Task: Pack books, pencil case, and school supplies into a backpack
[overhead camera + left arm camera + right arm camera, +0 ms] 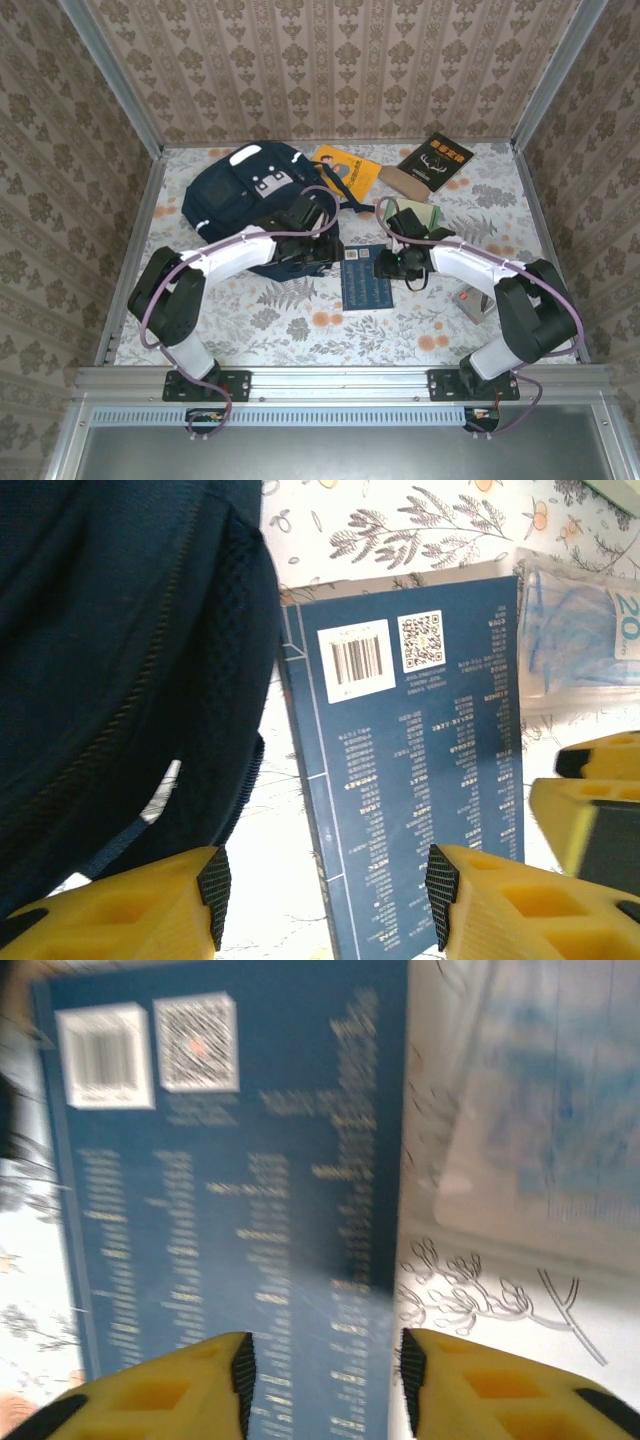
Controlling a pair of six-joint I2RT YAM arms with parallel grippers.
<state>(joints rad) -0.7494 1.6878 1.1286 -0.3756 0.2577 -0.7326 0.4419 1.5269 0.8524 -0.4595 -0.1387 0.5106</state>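
The navy-blue backpack (240, 195) lies at the back left, and its dark fabric (110, 660) is right beside my left fingers. A dark navy book (366, 278) lies flat, back cover up, between the two arms. My left gripper (325, 880) is open over the book's (420, 760) left edge, next to the backpack. My right gripper (325, 1370) is open over the book's (240, 1190) right part, with nothing pinched. A clear light-blue pack (580, 640) lies just right of the book. The yellow-orange book (345, 170), black book (436, 160) and tan oval case (403, 183) lie at the back.
A pale green box (428, 214) sits behind my right wrist. A small grey and red item (472, 303) lies by the right arm's elbow. Metal rails and patterned walls close in the flowered table (300, 325).
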